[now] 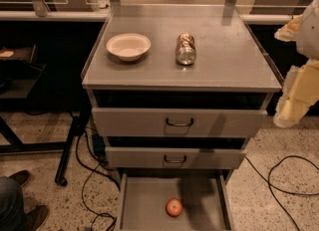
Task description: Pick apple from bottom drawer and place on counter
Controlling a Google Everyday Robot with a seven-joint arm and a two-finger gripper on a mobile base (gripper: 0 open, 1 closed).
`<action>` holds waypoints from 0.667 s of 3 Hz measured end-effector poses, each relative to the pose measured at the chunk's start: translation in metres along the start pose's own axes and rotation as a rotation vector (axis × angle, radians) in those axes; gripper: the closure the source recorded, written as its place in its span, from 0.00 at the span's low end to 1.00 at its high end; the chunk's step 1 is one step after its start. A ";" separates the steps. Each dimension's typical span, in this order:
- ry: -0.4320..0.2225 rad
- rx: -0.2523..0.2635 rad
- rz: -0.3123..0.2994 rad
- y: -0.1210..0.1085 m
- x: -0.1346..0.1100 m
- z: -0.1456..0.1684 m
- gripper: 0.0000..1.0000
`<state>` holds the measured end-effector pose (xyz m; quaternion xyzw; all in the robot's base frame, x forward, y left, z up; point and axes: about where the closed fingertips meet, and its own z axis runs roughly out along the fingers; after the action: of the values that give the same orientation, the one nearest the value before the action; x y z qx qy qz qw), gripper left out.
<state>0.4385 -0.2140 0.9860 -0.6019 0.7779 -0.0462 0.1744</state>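
Observation:
The apple [174, 207], small, round and red-orange, lies on the bare floor of the open bottom drawer [137, 205], near its middle and slightly right. The counter [224, 56] is the flat grey top of the cabinet. My arm and gripper [293, 100] show as pale white and yellowish parts at the right edge of the camera view. They hang beside the cabinet's right side above the height of the counter, well away from the apple and holding nothing that I can see.
A white bowl [128, 46] and a shiny can [186, 49] lie on the counter. Two upper drawers [179, 122] stand slightly open. Black cables [279, 180] run over the floor on both sides. A person's shoes [22, 197] are at the lower left.

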 end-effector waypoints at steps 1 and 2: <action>0.000 0.000 0.000 0.000 0.000 0.000 0.00; 0.000 -0.033 -0.004 0.012 0.009 0.016 0.00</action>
<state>0.4303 -0.2168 0.9659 -0.6061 0.7775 -0.0334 0.1643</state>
